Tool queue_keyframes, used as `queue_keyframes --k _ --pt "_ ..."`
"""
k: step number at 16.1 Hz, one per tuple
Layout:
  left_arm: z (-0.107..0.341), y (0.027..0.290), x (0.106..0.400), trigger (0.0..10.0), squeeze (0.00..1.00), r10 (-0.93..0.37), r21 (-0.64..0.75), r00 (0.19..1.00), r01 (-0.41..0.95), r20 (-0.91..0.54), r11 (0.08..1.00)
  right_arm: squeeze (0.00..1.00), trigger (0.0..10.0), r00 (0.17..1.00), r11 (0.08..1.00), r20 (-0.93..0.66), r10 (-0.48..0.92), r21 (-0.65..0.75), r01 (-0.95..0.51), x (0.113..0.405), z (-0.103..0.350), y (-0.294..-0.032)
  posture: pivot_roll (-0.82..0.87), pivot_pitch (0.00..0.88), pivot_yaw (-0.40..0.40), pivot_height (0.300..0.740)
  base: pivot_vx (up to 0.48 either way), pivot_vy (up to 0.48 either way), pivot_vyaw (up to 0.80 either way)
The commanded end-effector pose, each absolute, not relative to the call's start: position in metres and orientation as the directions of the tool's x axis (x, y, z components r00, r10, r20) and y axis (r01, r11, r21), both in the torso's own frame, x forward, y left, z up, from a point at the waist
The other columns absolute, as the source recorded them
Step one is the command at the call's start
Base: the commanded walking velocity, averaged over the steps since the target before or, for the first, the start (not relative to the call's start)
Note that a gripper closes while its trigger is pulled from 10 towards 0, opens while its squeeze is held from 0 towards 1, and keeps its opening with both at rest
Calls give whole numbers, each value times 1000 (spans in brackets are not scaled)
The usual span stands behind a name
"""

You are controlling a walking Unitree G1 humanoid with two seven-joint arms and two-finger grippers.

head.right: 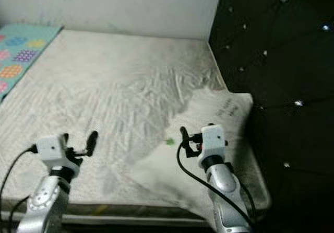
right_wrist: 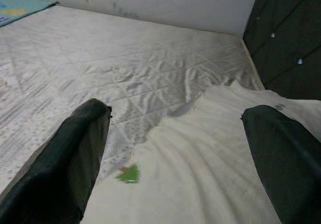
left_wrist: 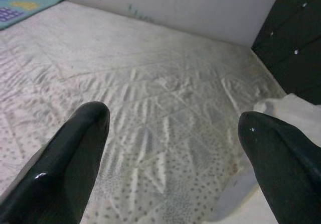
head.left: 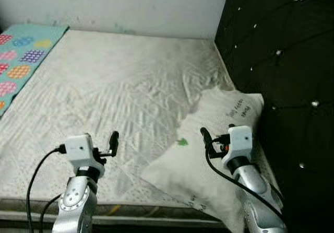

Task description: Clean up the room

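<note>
The white pillow [head.left: 209, 154] lies slantwise on the bed [head.left: 104, 86], its long axis running toward the black headboard [head.left: 282, 60]. The right gripper [right_wrist: 175, 153] hovers directly over it, spread wide and empty, probably nearer than the left gripper [left_wrist: 170, 158], equally open, over bare mattress.

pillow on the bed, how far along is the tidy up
Done: nothing clearly. The white pillow lies askew across the bed's corner by the black headboard, on a wrinkled mattress. In hand: nothing; the left gripper and right gripper hover open. Left: straightening the pillow.
</note>
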State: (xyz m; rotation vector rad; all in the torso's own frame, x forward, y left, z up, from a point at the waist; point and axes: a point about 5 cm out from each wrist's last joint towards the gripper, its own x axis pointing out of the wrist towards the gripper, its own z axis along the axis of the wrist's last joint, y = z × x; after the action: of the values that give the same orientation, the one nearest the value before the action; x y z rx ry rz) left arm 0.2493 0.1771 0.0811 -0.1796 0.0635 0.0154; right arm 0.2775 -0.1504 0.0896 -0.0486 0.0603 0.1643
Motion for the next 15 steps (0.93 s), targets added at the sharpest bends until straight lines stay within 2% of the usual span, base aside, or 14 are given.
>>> queue_keyframes --k 1,13,15 --pt "83 170 251 10000 0 -7 -183 998 -4 -60 983 0 10000 989 988 -54 141 -58 -144 278 93 -158 -93 59 -19 740 0 -270 0" --pt "82 172 251 10000 0 14 -220 998 -29 -69 975 0 10000 988 987 -61 145 -55 -148 278 92 -157 -95 63 -20 740 0 0 0" --pt "82 172 252 10000 0 16 -222 997 -32 -70 974 0 10000 987 987 -63 144 -54 -148 278 92 -157 -97 68 -21 740 0 0 -722"
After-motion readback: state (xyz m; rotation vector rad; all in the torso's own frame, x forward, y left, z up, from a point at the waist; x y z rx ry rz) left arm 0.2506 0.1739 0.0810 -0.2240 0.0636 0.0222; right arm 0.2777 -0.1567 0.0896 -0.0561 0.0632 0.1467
